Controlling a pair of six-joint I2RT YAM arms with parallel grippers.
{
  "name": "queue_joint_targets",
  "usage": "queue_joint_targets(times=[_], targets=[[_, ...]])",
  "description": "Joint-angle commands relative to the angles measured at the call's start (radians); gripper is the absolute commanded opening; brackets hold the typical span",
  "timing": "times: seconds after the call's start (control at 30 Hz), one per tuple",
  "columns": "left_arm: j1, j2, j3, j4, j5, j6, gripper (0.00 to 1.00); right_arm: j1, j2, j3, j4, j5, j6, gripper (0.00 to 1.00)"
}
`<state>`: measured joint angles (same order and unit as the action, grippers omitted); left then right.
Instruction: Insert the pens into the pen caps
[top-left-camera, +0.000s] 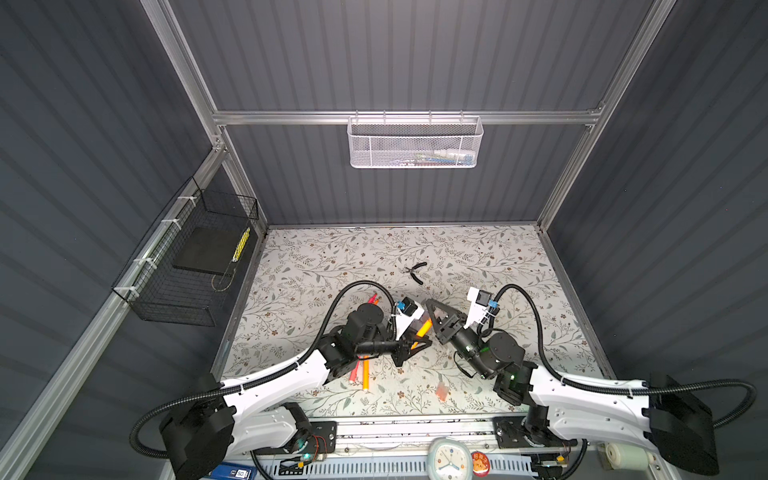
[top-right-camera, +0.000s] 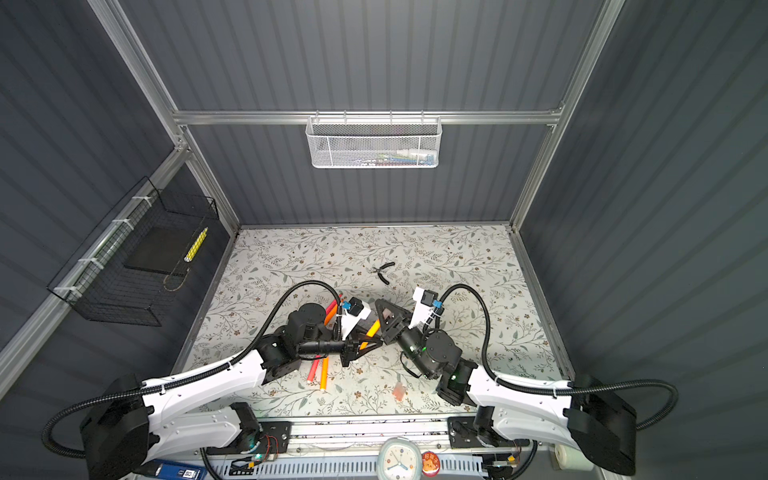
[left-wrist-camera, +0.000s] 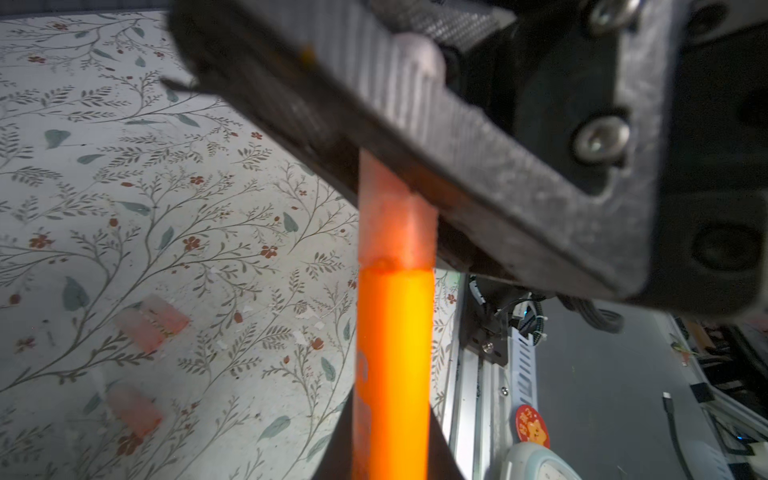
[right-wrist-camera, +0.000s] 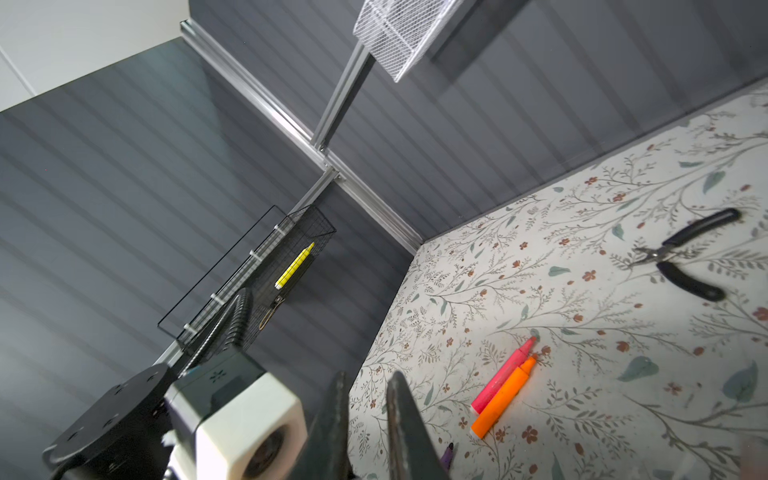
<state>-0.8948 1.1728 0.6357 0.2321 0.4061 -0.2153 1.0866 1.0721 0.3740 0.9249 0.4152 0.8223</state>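
Two grippers meet just on the arm-base side of the pliers (top-left-camera: 415, 272). The left gripper (top-left-camera: 420, 344) is clamped on an orange pen (top-left-camera: 423, 330), and the right gripper (top-left-camera: 430, 304) pinches the pinkish cap (left-wrist-camera: 395, 216) sitting over its tip. Print on the barrel is too blurred to read, as are the yellow characters on a red badge (left-wrist-camera: 532, 424) beside the clock (top-left-camera: 449, 457), much nearer the bases than the pliers. A blue box (top-left-camera: 232, 472) there shows "50". Loose caps (left-wrist-camera: 151, 322) lie between pliers and clock. The left arm (top-left-camera: 291, 374) overlaps several pens (top-left-camera: 365, 380).
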Motion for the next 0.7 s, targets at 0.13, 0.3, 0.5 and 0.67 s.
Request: queue_joint_targets(times=[0.13, 0.3, 0.5, 0.67], targets=[[0.117, -0.034, 0.084, 0.243, -0.568, -0.062, 0.00, 0.208, 0.090, -0.001, -0.124, -0.130, 0.123, 0.00], [0.118, -0.060, 0.076, 0.218, -0.531, -0.068, 0.00, 0.246, 0.082, 0.012, -0.144, -0.068, 0.070, 0.00], [0.117, -0.098, 0.022, 0.203, -0.386, -0.058, 0.00, 0.223, 0.009, 0.024, -0.240, -0.015, 0.035, 0.00], [0.117, -0.119, -0.047, 0.192, -0.327, -0.055, 0.03, 0.151, -0.029, 0.013, -0.297, -0.024, 0.055, 0.00]])
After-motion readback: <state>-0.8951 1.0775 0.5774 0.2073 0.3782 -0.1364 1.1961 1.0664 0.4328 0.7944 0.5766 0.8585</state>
